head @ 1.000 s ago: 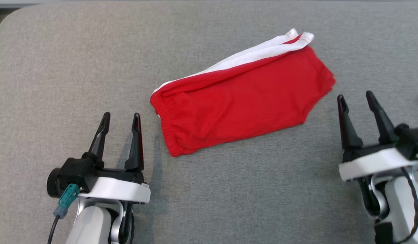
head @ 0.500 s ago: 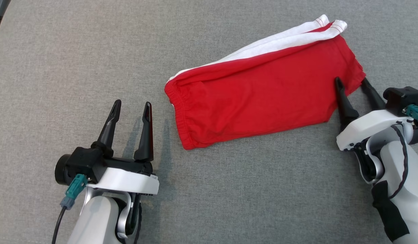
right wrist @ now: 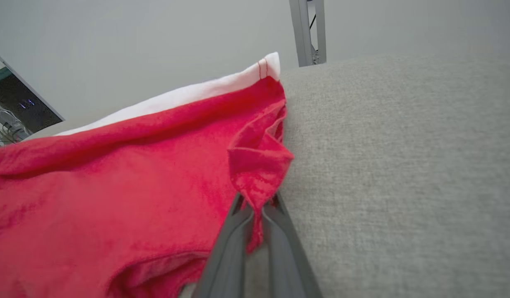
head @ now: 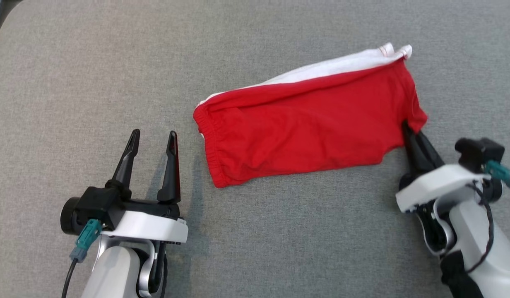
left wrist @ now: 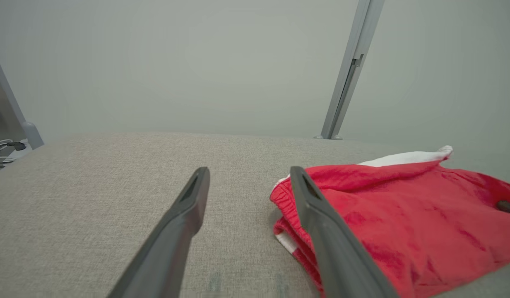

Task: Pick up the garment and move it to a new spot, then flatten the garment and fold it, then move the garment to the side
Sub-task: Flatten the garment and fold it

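The garment (head: 309, 128) is a pair of red shorts with a white side stripe, folded and lying across the middle of the grey padded table (head: 73, 74). My right gripper (head: 410, 131) is shut on the garment's lower right corner; in the right wrist view the red cloth (right wrist: 259, 169) is pinched between the two fingers (right wrist: 234, 248) and bunches up above them. My left gripper (head: 153, 138) is held open above the table, just left of the elastic waistband (head: 207, 145), touching nothing. In the left wrist view the garment (left wrist: 404, 215) lies beside the open gripper (left wrist: 248, 176).
The grey cloth surface (left wrist: 93, 174) stretches bare to the left and toward me. A metal post (left wrist: 350, 70) rises behind the table's far edge, another post (right wrist: 309, 33) shows in the right wrist view. Cables (left wrist: 2, 147) lie off the far left corner.
My right gripper has reached the garment's right corner and closed on it, tugging that corner toward me. The head camera has shifted. The left gripper keeps its place, open.
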